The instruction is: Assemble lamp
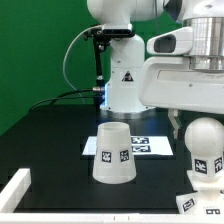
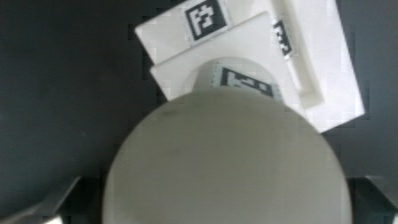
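Observation:
The bulb [image 1: 203, 142] is at the exterior view's right, round head up, with a tag on its stem. My gripper [image 1: 198, 125] comes down from the big white arm and is shut on the bulb. Right under the bulb stands the square-footed base [image 1: 205, 192], partly cut off by the picture's edge; I cannot tell whether they touch. In the wrist view the bulb's round head [image 2: 222, 150] fills the space between my gripper's [image 2: 214, 208] dark fingers [image 2: 50, 206], with the tagged base [image 2: 267, 60] beyond it. The cone shade [image 1: 111, 153] stands upright on the table's middle, apart from my gripper.
The marker board [image 1: 148, 146] lies flat behind the shade. A white rail [image 1: 14, 188] runs along the table's corner at the exterior view's left. The arm's pedestal [image 1: 122, 85] and its cables stand at the back before a green wall.

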`<action>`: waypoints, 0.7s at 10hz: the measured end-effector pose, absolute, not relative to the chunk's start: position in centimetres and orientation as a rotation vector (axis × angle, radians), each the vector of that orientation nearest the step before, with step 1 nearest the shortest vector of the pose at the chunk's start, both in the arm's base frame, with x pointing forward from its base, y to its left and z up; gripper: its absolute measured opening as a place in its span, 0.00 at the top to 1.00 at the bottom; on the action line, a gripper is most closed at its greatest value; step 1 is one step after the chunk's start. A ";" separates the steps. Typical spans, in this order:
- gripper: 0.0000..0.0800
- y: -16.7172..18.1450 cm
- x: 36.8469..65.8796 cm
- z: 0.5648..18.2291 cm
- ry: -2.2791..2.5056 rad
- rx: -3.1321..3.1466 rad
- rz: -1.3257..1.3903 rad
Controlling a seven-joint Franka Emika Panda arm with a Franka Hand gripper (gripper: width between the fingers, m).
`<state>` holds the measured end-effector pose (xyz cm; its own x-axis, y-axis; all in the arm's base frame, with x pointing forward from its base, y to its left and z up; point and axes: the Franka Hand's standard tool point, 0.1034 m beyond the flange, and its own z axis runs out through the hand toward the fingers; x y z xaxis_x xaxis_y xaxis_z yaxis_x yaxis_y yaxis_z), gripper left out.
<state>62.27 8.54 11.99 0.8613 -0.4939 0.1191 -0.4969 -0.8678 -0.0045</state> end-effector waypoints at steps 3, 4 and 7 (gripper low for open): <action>0.28 8.9 61.9 11.7 -1.518 2.745 0.107; 0.28 9.1 61.9 11.6 -1.773 2.615 0.096; 0.28 9.6 62.2 11.4 -2.261 2.298 0.062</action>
<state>62.17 9.63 11.38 0.0174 -0.9994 -0.0307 -0.9962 -0.0147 -0.0863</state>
